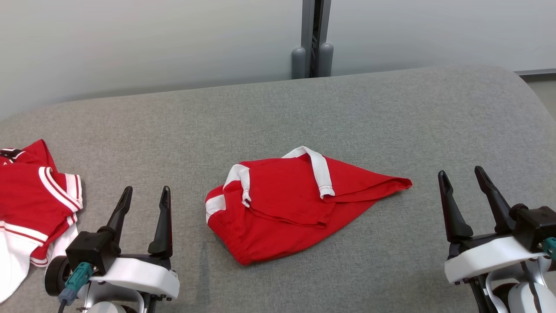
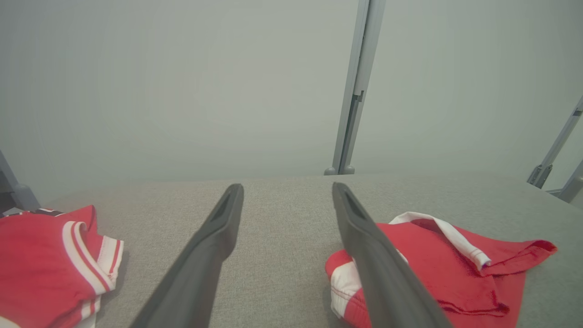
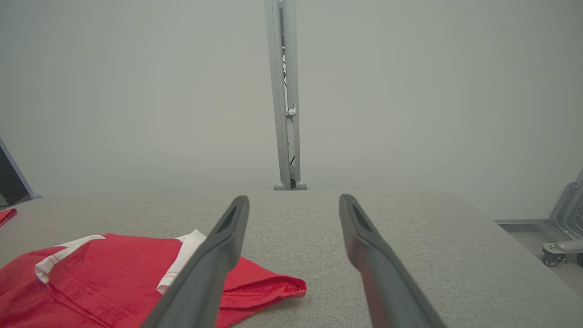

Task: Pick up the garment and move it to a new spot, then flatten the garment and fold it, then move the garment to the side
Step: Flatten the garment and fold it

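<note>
A red garment (image 1: pixel 289 204) with white trim lies crumpled in the middle of the grey padded table (image 1: pixel 347 113). It also shows at the right of the left wrist view as the garment (image 2: pixel 446 269) and at the lower left of the right wrist view as the garment (image 3: pixel 104 278). My left gripper (image 1: pixel 146 194) stands open to the garment's left, apart from it, nothing between its fingers (image 2: pixel 218 237). To the garment's right my right gripper (image 1: pixel 461 174) is open and empty as well, its fingers (image 3: pixel 369 246) over bare table.
A second red and white piece of clothing (image 1: pixel 30 204) lies at the table's left edge, close to my left gripper. A grey post (image 1: pixel 312 39) rises behind the table against a pale wall. A wheeled metal frame (image 3: pixel 562 232) stands off the table's right side.
</note>
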